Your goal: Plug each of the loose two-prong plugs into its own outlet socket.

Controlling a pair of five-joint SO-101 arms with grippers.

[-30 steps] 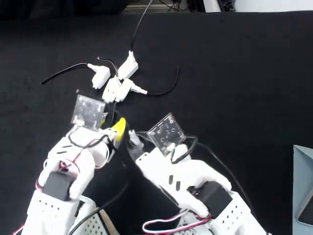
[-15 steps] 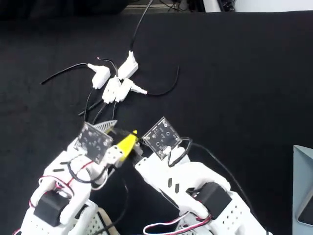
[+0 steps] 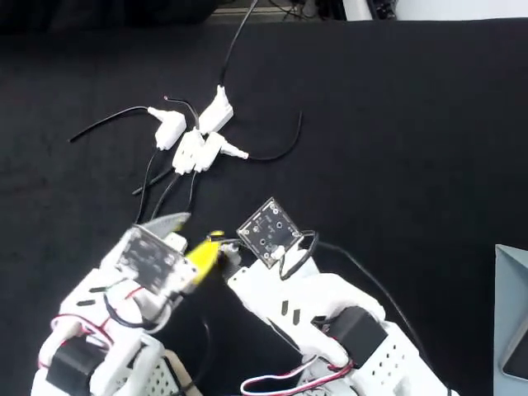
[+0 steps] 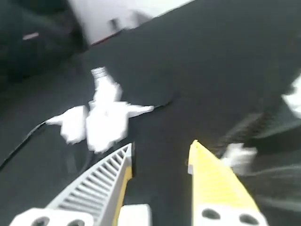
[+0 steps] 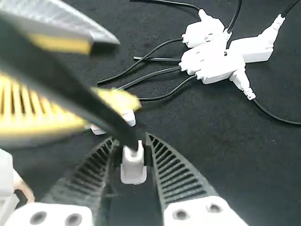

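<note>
Right gripper (image 5: 131, 142): clamped on white plug (image 5: 133, 168) | Left gripper (image 4: 161, 148): apart, empty | Both: near outlet block (image 3: 198, 147) | Risk: they look almost touching; you might bump them and twist the white plug.

we see a black table (image 3: 429, 132). a grey, box-like thing (image 3: 512, 309) sits at its right edge; beyond its far right corner we see a white surface (image 3: 462, 8).
</note>
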